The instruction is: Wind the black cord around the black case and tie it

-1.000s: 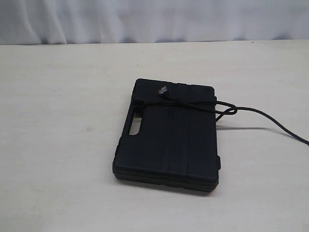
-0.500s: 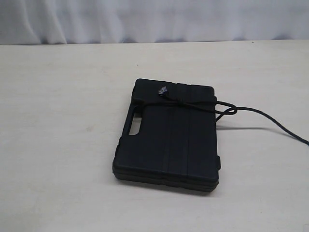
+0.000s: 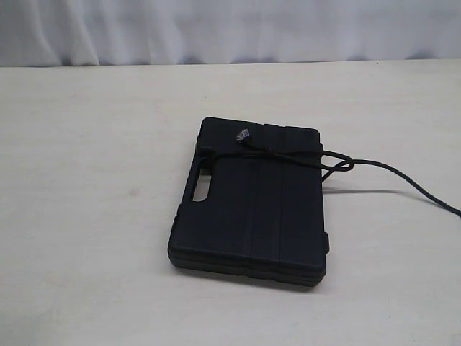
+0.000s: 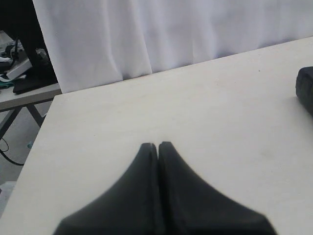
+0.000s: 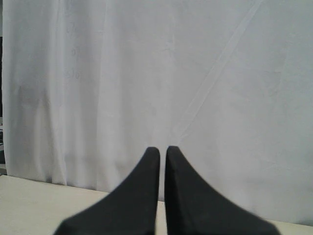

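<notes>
Left gripper (image 4: 157, 145): jaws pressed together, empty, over bare worktop (image 4: 195, 112); black case (image 4: 305, 85) well apart.
Black case (image 3: 252, 209): flat mid-worktop, handle cutout (image 3: 200, 190) on left.
Black cord (image 3: 288, 155): knotted across case's far end, tail trailing right.
Right gripper (image 5: 162, 149): jaws nearly touching, empty, facing white curtain (image 5: 146, 73).

Flat rectangular plastic case (image 3: 252, 216): matte black, ribbed lid.
Thin braided cord (image 3: 263, 151): black, grey frayed tip.
Table (image 3: 79, 187): pale cream, faint grain.
Draped fabric backdrop (image 3: 216, 29): white.
</notes>
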